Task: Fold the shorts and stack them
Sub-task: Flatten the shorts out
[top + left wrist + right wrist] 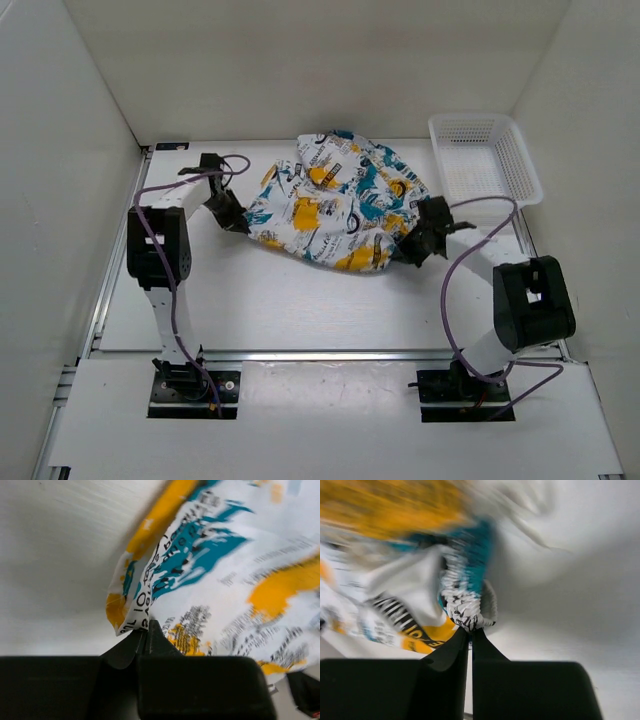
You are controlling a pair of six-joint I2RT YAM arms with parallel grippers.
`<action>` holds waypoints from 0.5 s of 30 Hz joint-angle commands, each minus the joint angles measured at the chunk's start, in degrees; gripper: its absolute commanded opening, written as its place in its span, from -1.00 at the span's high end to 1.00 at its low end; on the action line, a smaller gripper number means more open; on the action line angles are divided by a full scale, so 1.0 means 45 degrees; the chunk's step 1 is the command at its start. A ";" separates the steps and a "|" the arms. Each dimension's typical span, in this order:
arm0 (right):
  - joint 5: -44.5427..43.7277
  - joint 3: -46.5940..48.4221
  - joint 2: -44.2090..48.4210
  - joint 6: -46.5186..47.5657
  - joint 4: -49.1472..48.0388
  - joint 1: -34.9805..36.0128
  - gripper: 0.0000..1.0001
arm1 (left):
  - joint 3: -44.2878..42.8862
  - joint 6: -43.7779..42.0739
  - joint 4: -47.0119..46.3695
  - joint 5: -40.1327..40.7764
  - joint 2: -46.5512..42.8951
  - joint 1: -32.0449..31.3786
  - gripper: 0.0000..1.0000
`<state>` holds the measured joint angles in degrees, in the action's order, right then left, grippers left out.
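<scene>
You have one pair of shorts (pixel 335 205) lying crumpled near the far edge of the surface (pixel 300 300), between your two hands. Your left hand (pixel 242 225) is clamped on the left edge of the fabric and your right hand (pixel 412 250) on its right edge. One white basket (pixel 487 160) sits in the far right corner.

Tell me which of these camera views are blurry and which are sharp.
Top view: sharp and evenly lit, shorts and basket crisp. Left wrist view: print smeared toward the right, tips of the left hand fairly clear. Right wrist view: heaviest blur, fabric streaked above the right hand.
</scene>
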<state>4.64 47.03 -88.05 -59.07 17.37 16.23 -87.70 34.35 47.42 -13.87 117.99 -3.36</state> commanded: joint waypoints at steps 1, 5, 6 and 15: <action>-0.0061 0.3117 0.0211 0.2223 0.1019 -0.1007 1.00 | -0.1037 0.0217 0.0107 -0.0686 -0.2875 0.0509 0.79; 0.0276 0.6090 0.0190 0.4158 0.3228 -0.1089 1.00 | -0.0747 0.0569 0.0224 -0.0805 -0.4616 0.0687 0.79; 0.0141 0.6093 0.0366 0.4645 0.3463 -0.0952 1.00 | -0.0533 0.0570 0.0224 -0.0689 -0.4890 0.0687 0.79; 0.0801 -0.0537 0.5788 0.3697 0.4948 -0.0169 1.00 | 0.5631 0.0762 0.0224 0.0151 -0.8519 -0.0913 0.79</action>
<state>5.34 53.80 -70.35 -40.58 32.47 15.14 -72.14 36.36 45.93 -15.64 83.42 -4.82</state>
